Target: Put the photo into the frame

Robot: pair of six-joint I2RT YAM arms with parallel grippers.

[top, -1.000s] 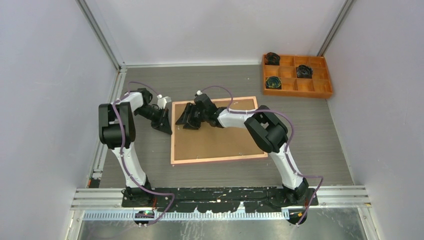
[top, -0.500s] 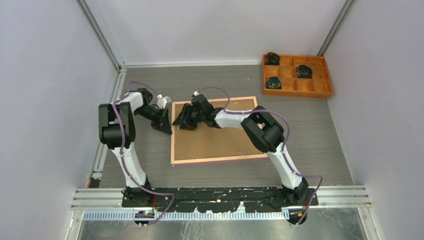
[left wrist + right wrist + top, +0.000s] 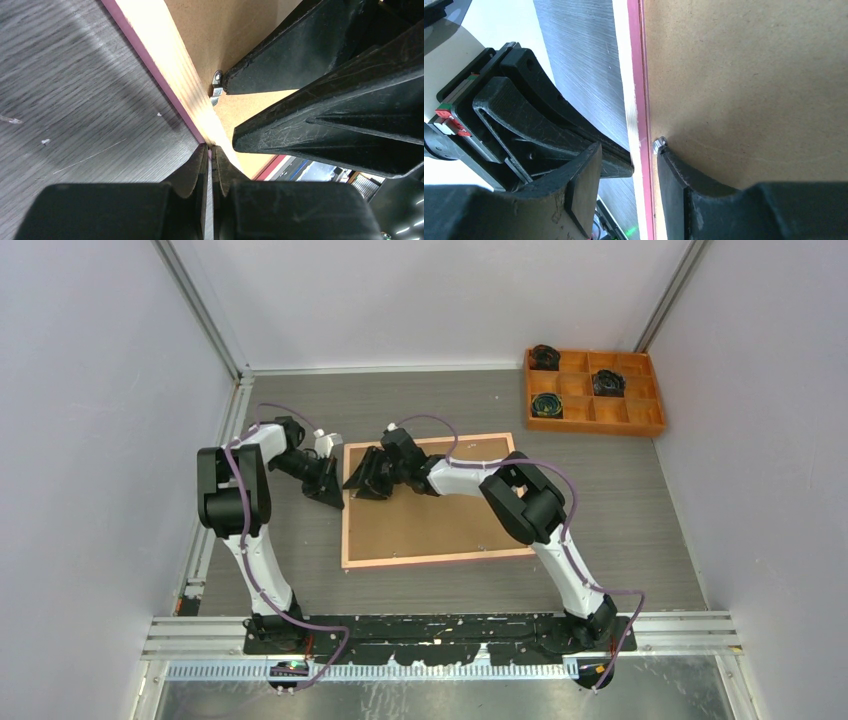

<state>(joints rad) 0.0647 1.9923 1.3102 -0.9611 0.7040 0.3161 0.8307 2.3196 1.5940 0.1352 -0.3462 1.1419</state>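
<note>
The right pincer stands open at a middling width, straddling the frame's left border near its 10 o'clock corner. One finger rests on the brown backing board, its tip touching a small metal clip. The other hangs outside over the table. The left pincer has its fingers pressed together (only a hairline slit shows), with the tips against the same border from the 9 o'clock side. The frame lies back-up at the table's middle. An orange tray sits at 1 o'clock.
</note>
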